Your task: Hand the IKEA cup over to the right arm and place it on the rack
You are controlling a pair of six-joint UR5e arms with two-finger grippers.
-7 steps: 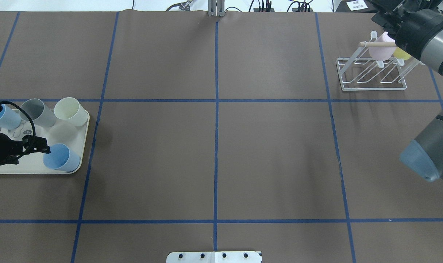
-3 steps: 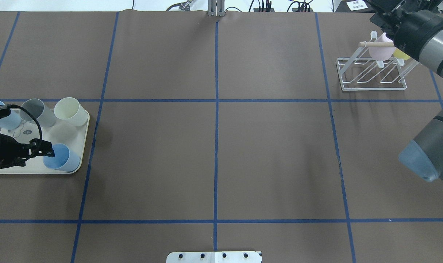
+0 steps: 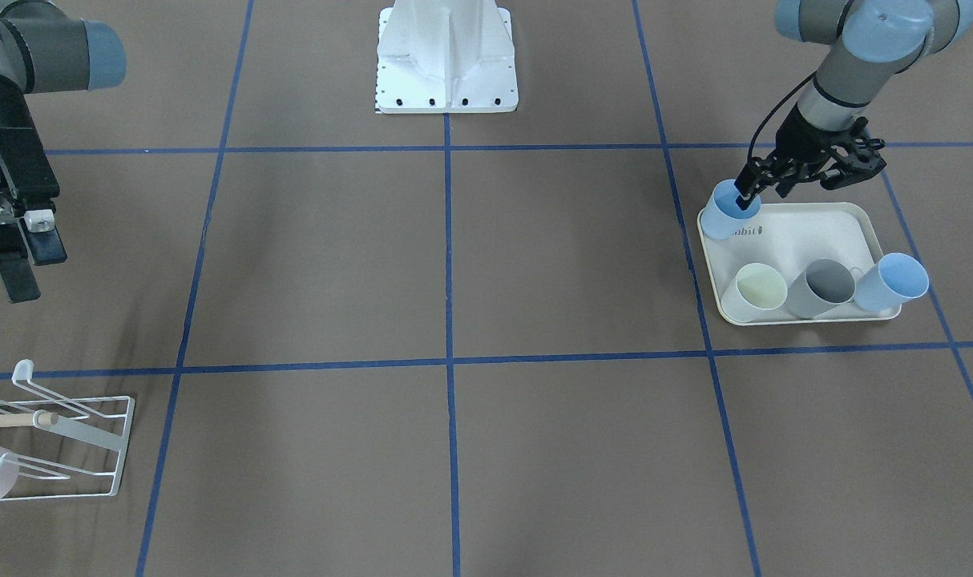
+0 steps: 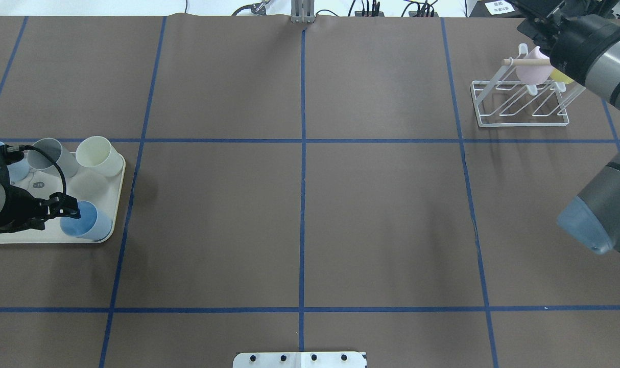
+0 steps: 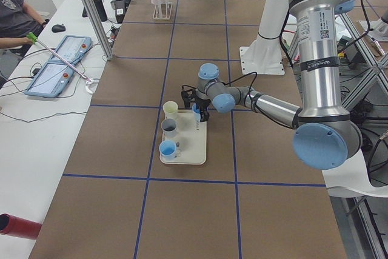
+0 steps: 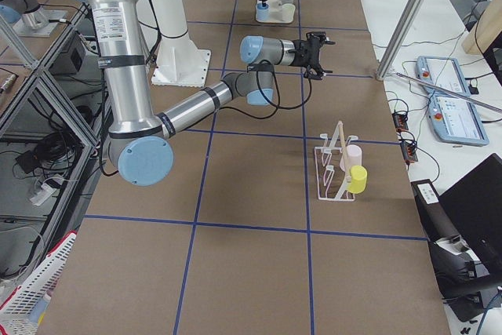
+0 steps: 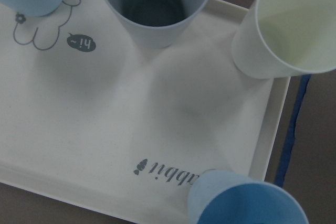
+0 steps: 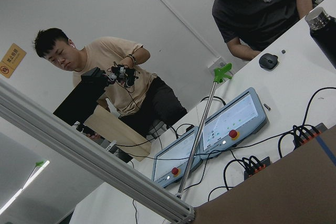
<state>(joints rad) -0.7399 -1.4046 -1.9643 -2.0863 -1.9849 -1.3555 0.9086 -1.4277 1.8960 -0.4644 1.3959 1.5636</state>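
I see the blue cup [image 4: 88,222] upright in the corner of the tray [image 4: 93,186] nearest the robot and the table's middle. My left gripper [image 4: 71,211] sits at its rim with one finger dipping inside; it has not clamped yet, and I cannot tell whether it has started to close. A grey cup [image 4: 52,156], cream cup [image 4: 98,156] and second blue cup [image 3: 891,280] line the tray's far edge. Well apart, the rack [image 4: 523,99] holds a pink cup [image 4: 532,71] and yellow cup [image 4: 563,76]. My right gripper [image 3: 36,272] hangs spread and empty.
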